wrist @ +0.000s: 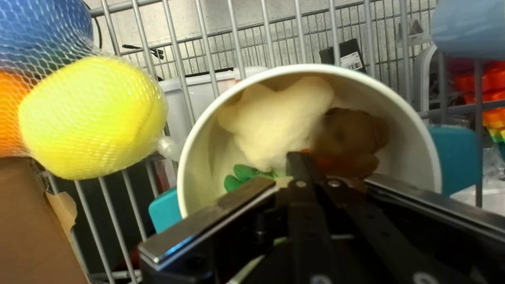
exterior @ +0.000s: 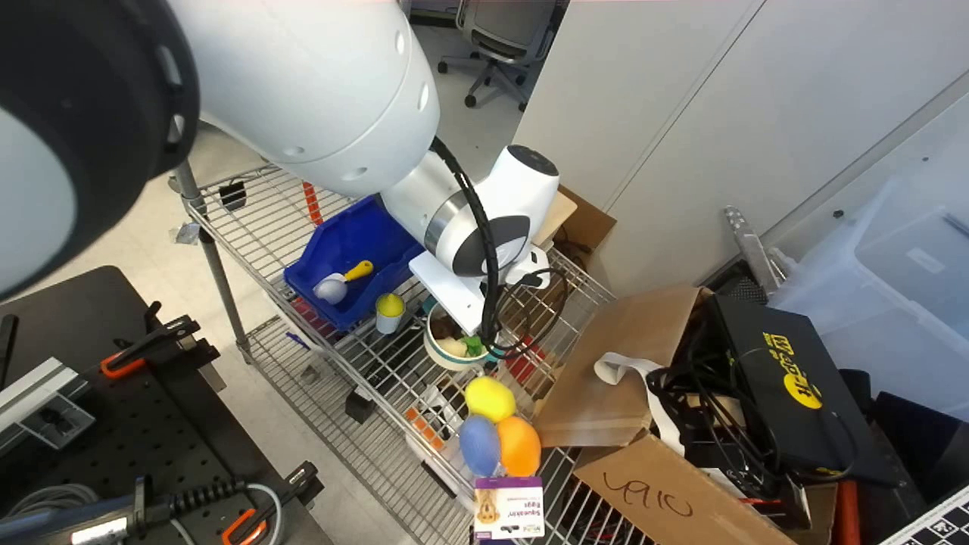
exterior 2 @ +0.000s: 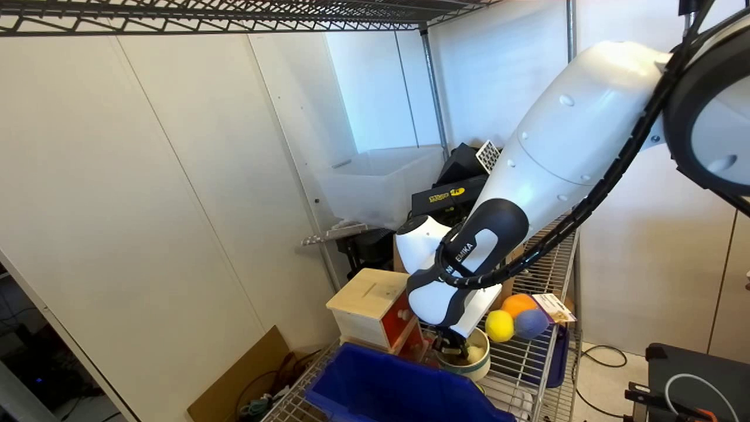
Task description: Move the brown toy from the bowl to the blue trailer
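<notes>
Brown toy point(wrist: 353, 136) adj. to gripper point(wrist: 313, 169)

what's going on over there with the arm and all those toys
A robot arm has its gripper down at the bowl, which sits on a wire shelf. The fingertips are right beside the brown toy, but I can't tell whether they have hold of it. A cream-coloured soft toy shares the bowl. The brown toy seems meant for the blue trailer nearby, but it isn't there yet.
</notes>
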Action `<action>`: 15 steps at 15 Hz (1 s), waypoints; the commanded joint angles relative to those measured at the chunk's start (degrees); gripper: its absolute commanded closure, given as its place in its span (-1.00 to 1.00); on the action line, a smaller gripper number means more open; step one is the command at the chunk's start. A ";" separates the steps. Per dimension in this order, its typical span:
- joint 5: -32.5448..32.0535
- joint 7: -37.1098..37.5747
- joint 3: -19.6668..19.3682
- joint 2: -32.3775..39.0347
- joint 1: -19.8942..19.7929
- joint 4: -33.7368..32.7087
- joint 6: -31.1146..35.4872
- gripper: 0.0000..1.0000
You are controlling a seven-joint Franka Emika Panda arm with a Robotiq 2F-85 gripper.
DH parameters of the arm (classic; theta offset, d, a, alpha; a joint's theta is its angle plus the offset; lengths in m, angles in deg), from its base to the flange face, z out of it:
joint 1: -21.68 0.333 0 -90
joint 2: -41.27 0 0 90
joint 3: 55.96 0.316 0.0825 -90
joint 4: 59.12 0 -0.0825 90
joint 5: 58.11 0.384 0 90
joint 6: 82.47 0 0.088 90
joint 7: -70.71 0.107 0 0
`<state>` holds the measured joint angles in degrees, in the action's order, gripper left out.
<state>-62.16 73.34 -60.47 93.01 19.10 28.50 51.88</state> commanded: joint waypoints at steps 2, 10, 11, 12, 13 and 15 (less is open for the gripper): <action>0.46 1.48 -0.30 -0.37 0.28 -0.97 -0.83 1.00; 0.59 7.69 -1.05 -4.70 1.78 1.00 -1.36 1.00; 0.62 8.06 -1.03 -5.08 1.81 1.10 -1.41 1.00; 0.57 8.45 -1.08 -5.54 1.92 1.36 -1.30 1.00; 0.48 8.86 -1.19 -6.14 2.06 1.85 -1.09 1.00; 0.40 9.25 -1.21 -7.43 2.29 2.93 -0.59 1.00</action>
<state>-62.12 81.50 -60.81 88.81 20.33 28.59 51.80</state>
